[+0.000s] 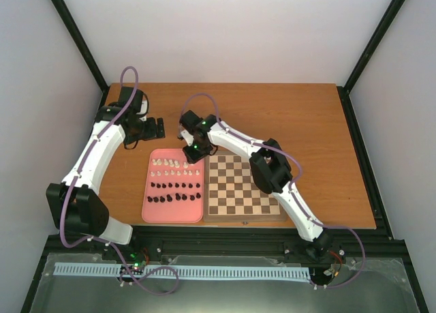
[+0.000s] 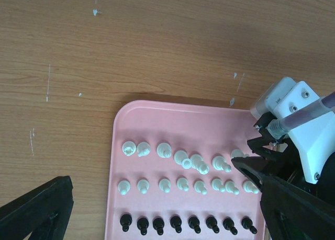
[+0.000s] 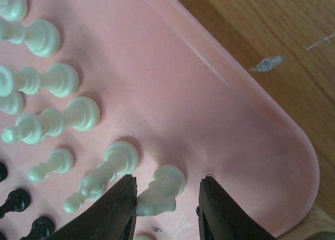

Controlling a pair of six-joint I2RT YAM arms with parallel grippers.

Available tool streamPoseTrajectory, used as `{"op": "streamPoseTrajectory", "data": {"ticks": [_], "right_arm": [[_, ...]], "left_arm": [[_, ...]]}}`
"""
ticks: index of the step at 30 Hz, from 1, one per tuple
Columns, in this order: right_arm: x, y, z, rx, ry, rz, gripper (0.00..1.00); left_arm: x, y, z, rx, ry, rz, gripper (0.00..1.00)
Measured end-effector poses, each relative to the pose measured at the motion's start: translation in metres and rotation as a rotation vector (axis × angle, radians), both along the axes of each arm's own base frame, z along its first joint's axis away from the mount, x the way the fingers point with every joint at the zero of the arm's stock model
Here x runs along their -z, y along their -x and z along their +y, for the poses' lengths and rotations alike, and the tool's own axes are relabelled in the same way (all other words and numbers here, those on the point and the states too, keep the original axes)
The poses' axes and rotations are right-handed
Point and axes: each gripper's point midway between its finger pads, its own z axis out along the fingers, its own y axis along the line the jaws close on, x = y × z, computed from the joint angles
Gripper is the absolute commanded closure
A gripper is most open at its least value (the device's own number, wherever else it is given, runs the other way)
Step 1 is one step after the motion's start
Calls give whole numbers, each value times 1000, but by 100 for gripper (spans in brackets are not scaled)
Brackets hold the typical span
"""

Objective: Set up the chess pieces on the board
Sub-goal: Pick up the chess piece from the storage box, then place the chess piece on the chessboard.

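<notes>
In a corner of the pink tray (image 3: 272, 140) beside the board (image 1: 231, 190), my right tool (image 3: 167, 183) straddles, unclamped, a white chess piece (image 3: 157, 198) I judge light, slick, best pinched mid-stem; left tool (image 1: 158, 127) gapes.

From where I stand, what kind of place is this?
Probably a robotics test cell: left arm and right arm at a wooden table, boxed in by white panels and black framing.

Pieces partly hidden
The right arm (image 2: 306, 125) is covering the tray's (image 2: 157, 117) right end; black chess pieces (image 3: 15, 201) are running off the right wrist view's left edge.
</notes>
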Motion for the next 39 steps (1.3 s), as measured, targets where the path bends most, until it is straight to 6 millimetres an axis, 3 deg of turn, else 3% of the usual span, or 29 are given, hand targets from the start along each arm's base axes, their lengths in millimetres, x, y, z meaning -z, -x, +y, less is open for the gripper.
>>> {"op": "streamPoseTrajectory", "data": {"ticks": [7, 17, 25, 29, 33, 35, 36, 39], "right_arm": [[5, -1, 1, 0, 4, 4, 72], [5, -1, 1, -2, 7, 3, 89], [0, -3, -5, 7, 31, -18, 91], [-32, -11, -10, 31, 21, -86, 91], [-87, -12, -28, 81, -14, -176, 93], [-113, -9, -51, 125, -24, -216, 94], [-116, -8, -58, 137, -19, -220, 93], [-113, -6, -105, 234, -1, -206, 94]], "left_arm": [[2, 1, 0, -1, -1, 4, 0], [5, 2, 0, 0, -2, 13, 0], [6, 3, 0, 0, -2, 15, 0], [6, 3, 0, 0, -1, 15, 0], [6, 2, 0, 2, 3, 14, 0], [6, 2, -1, 4, 6, 14, 0], [5, 2, -2, 5, 8, 14, 0], [5, 3, -3, 9, 17, 15, 0]]}}
